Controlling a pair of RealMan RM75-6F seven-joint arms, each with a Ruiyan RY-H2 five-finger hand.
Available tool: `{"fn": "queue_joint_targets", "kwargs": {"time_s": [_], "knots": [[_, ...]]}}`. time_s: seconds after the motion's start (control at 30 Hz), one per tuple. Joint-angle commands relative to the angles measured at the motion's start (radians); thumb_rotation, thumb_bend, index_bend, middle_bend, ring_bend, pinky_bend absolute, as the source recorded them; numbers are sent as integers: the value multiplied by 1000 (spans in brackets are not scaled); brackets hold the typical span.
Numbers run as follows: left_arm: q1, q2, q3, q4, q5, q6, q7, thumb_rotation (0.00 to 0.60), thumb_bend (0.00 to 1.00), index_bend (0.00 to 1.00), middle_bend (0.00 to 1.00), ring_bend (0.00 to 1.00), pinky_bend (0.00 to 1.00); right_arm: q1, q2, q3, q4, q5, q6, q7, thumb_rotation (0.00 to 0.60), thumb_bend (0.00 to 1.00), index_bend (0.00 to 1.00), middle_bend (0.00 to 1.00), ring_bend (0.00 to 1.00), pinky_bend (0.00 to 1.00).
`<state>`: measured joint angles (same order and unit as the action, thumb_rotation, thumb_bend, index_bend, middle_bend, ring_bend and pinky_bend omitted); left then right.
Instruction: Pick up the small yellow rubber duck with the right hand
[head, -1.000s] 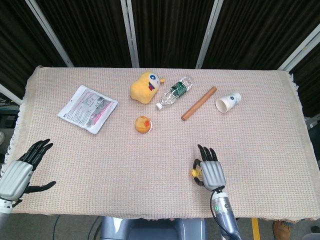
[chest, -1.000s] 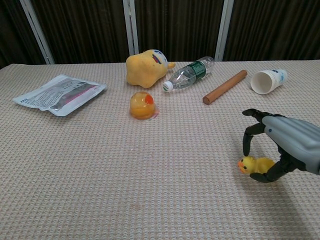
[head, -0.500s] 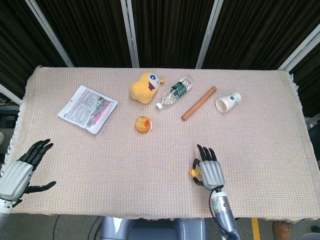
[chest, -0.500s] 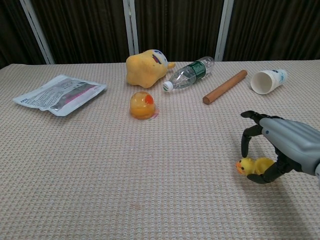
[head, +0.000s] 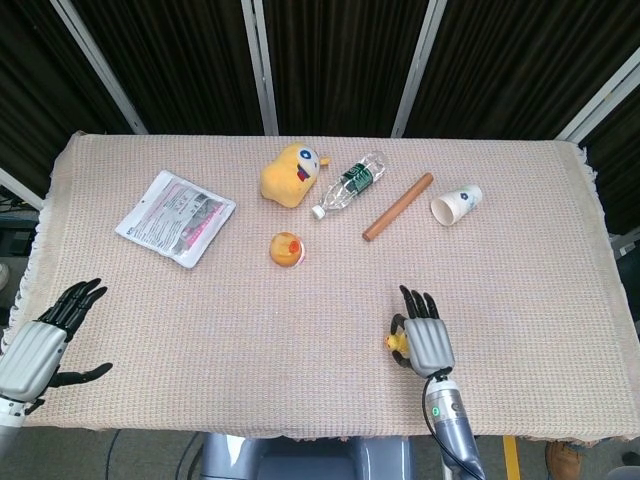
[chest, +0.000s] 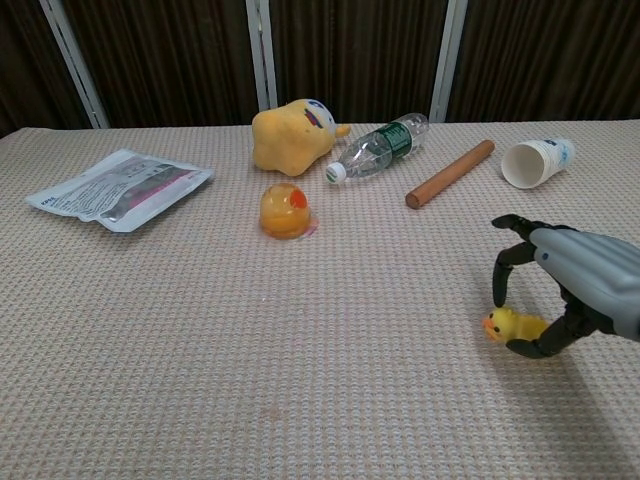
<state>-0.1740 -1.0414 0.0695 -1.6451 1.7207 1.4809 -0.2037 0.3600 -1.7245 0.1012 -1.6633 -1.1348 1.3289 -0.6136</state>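
Black fingers (chest: 503, 268) of the right hand (chest: 575, 283) are curling around the little yellow duck (chest: 512, 325). The thumb is pressing in from below and the other fingers are arching over the top, so the hand is gripping the duck. The duck is sitting low, near the front edge of the table (head: 200, 300), toward the right side; I cannot tell if it is touching the cloth or just off it. In the head view the right hand (head: 424, 337) is covering most of the duck (head: 396, 343), and only a bit of yellow is peeking out on its left.

Far over at the front left corner, the left hand (head: 40, 340) is hanging by the table edge with its fingers spread apart and holding nothing.

Farther back on the table, other things are lying well apart from the duck. An orange cup of jelly (chest: 285, 211) is sitting near the middle. Behind it a yellow stuffed toy (chest: 290, 134) is lying just beside a clear water bottle (chest: 379, 146). A wooden stick (chest: 450, 173) is lying next to the bottle, and a white paper cup (chest: 537, 162) is tipped on its side near the stick. A shiny packet (chest: 122, 187) is lying flat on the left.
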Motion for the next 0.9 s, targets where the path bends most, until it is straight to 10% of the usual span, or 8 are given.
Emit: {"fn": "queue_joint_targets", "kwargs": {"time_s": [0.03, 0.9], "knots": [[0, 0, 0, 0, 1, 0, 2, 600, 0, 10, 0, 0, 289, -2, 8, 2, -1, 4, -1, 3, 600, 195, 525, 0, 0, 0], [2, 4, 3, -10, 5, -2, 25, 600, 0, 10, 0, 0, 291, -17, 30, -5, 38, 8, -24, 46, 600, 195, 524, 0, 0, 0]]}}
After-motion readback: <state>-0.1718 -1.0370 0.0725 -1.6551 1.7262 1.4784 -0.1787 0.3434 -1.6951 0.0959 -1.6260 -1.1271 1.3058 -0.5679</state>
